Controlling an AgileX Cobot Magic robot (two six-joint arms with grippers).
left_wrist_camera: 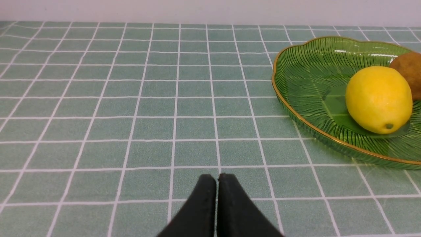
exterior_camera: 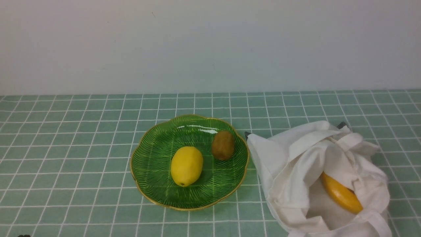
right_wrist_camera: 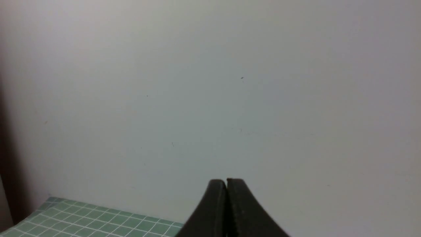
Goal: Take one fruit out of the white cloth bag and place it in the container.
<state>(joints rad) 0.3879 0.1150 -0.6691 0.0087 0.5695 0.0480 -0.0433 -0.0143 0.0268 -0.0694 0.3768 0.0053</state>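
The brown kiwi, the fruit (exterior_camera: 223, 144), lies on the green glass plate, the container (exterior_camera: 154, 158), next to a yellow lemon (exterior_camera: 186, 166). The white cloth bag (exterior_camera: 296, 164) slumps to the plate's right, mouth open toward me, with a long orange-yellow fruit (exterior_camera: 342, 194) inside. In the left wrist view my left gripper (left_wrist_camera: 217, 177) is shut and empty, low over the tablecloth, well apart from the plate (left_wrist_camera: 302, 79) that holds the lemon (left_wrist_camera: 378, 98) and the kiwi (left_wrist_camera: 408, 69). My right gripper (right_wrist_camera: 226, 181) is shut with nothing in it, facing the wall. Neither gripper shows in the front view.
A green checked tablecloth (exterior_camera: 82, 148) covers the table up to a plain pale wall (exterior_camera: 210, 42). The bag's strap handles (exterior_camera: 329, 138) lie over its top. In the right wrist view a corner of the tablecloth (right_wrist_camera: 82, 220) shows low down.
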